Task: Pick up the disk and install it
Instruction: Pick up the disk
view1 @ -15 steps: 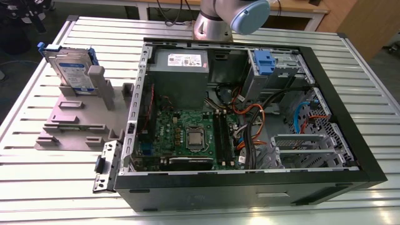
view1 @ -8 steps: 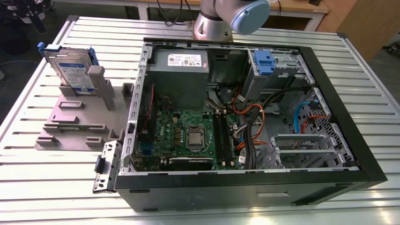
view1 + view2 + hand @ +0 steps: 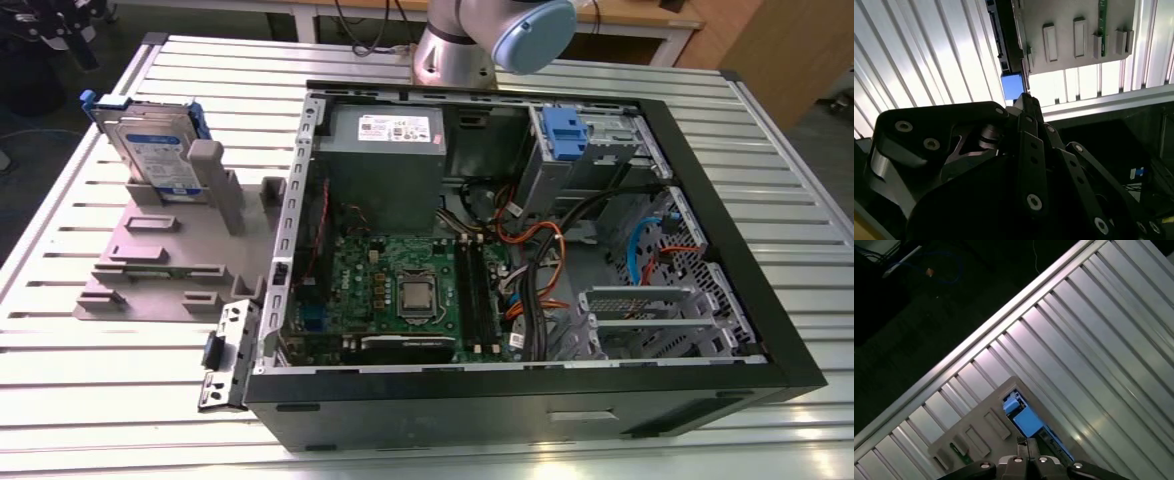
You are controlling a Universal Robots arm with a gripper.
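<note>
- Silver with a blue carrier bracket, the disk [image 3: 150, 150] stands on edge in the exterior view, slotted into the grey holder [image 3: 160, 245] on the exterior view's left side of the ribbed metal surface [image 3: 107, 400]. Its long axis seems to run up and down, though a holder post hides its lower part. Its labelled face is turned toward the camera.
- In that same view the open computer case [image 3: 534, 385] lies just beside the holder on the exterior view's right. The arm [image 3: 487, 40] rises behind the case, well apart from the disk.
- In the second wrist view the black end effector [image 3: 1025, 98] has its fingers drawn together to a narrow point, with nothing between them. A blue patch of the disk [image 3: 1011, 86] shows just past the tips. The holder [image 3: 1079, 30] lies beyond that, and the surface [image 3: 929, 60] spreads around it.
- In the first wrist view the end effector [image 3: 1026, 442] again shows its tips closed together. The disk [image 3: 1026, 420] is seen edge-on from above as a blue strip close beyond the tips, standing in the holder [image 3: 971, 432]. The strip runs along the ribs of the surface [image 3: 1094, 340]. No contact between tips and disk can be made out.
</note>
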